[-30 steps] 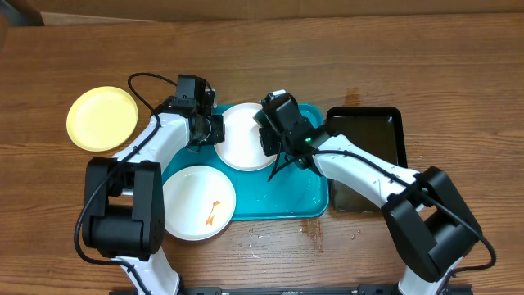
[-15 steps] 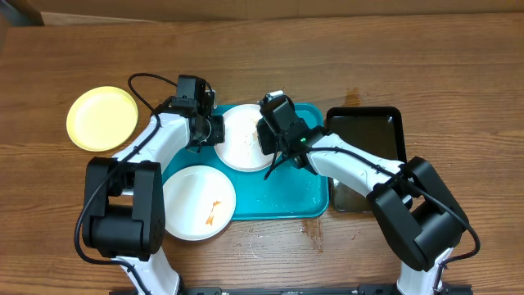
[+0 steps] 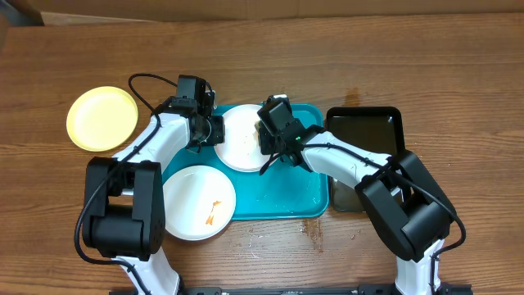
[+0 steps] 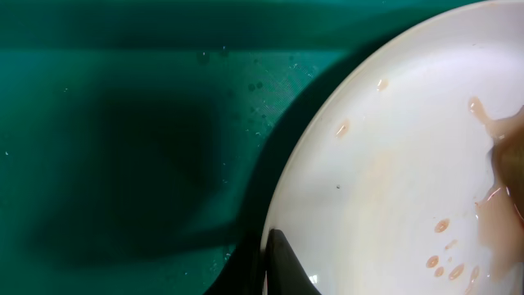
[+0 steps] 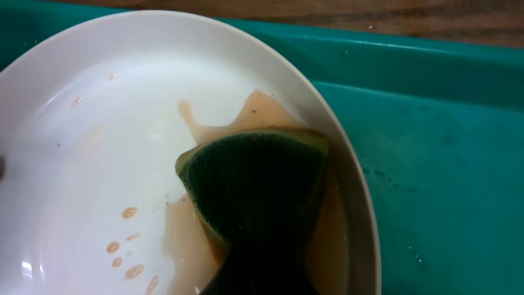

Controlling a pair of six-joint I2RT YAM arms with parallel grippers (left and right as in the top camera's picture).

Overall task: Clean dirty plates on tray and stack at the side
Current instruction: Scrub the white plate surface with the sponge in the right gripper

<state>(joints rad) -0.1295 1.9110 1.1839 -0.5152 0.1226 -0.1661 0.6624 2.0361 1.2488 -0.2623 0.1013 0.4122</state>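
Observation:
A white plate (image 3: 242, 143) lies at the back of the turquoise tray (image 3: 295, 192). My left gripper (image 3: 214, 131) is shut on its left rim; the left wrist view shows the dark fingertips (image 4: 282, 266) pinching the rim of the plate (image 4: 393, 188). My right gripper (image 3: 272, 138) is shut on a dark green sponge (image 5: 254, 184), which presses on the plate's right side (image 5: 98, 147) in a brownish wet smear. A second white plate (image 3: 196, 203) with an orange smear overlaps the tray's front left corner. A pale yellow plate (image 3: 102, 118) sits on the table at the left.
A black rectangular tray (image 3: 368, 156) lies right of the turquoise tray, partly under my right arm. Droplets dot the tray floor (image 4: 123, 123) beside the plate. Bare wooden table (image 3: 327, 57) runs along the back.
My right gripper has come down and closed on the sponge. The left gripper and the plates have stayed put.

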